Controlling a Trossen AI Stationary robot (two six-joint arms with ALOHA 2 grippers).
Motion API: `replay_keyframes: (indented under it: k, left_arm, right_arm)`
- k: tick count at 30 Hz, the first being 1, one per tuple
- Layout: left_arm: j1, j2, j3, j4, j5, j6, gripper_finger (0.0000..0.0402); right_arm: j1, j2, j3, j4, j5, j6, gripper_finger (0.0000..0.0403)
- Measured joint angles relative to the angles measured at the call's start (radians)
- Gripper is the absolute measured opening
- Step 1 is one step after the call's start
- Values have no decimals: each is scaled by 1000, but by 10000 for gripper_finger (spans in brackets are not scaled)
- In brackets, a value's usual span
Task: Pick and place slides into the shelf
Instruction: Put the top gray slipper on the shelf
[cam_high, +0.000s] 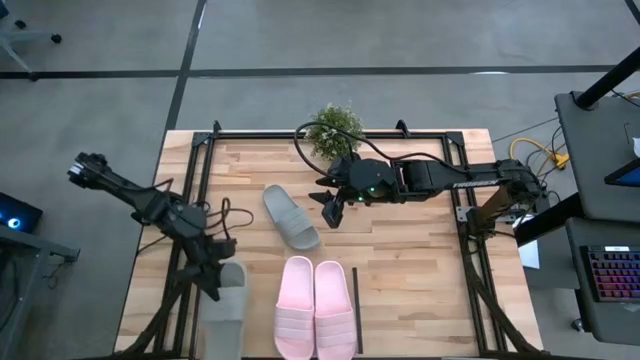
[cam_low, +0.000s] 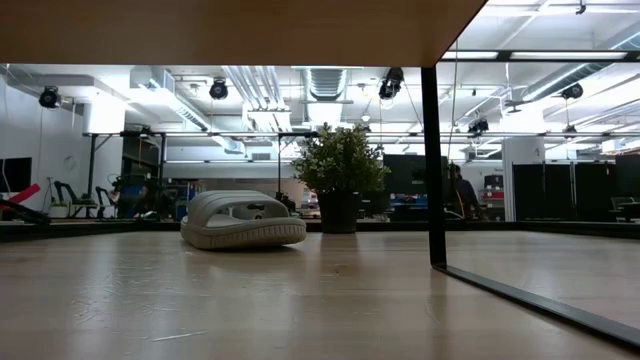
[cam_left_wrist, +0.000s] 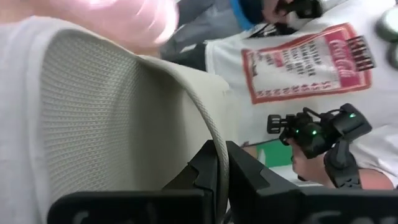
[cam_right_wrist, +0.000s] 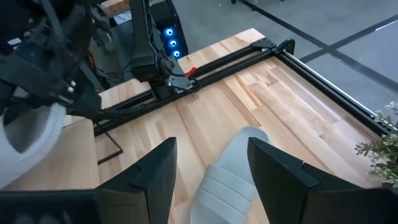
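Beside the potted plant (cam_high: 335, 127), right hand (cam_high: 331, 212) spread above a grey-green slide (cam_high: 290, 216); left hand (cam_high: 217, 283) clamped on another slide (cam_high: 226, 310).

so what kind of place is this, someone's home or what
Not a home; most likely a robotics lab or open workshop. The wooden table sits in a black frame on a bare grey floor, the low view shows exposed ceiling ducts and track lights, and a workstation with a lit keyboard stands beside it.

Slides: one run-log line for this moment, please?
left end effector: shut on grey-green slide | right end effector: open, above second grey-green slide | pink pair: placed
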Motion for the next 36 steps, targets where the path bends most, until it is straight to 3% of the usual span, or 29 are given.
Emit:
replay_keyframes:
  k: [8,18,36]
  left_arm:
    - [-26,-59,-97,87,-48,-31,0]
    - [-27,-160,-188,78,-72,-108,0]
    - [-28,-171,-274,143,7,-209,2]
  right_arm:
    - [0,0,-3,0,0,0,187]
    - [0,0,-3,0,0,-1,187]
    - [0,0,-3,0,0,-4,187]
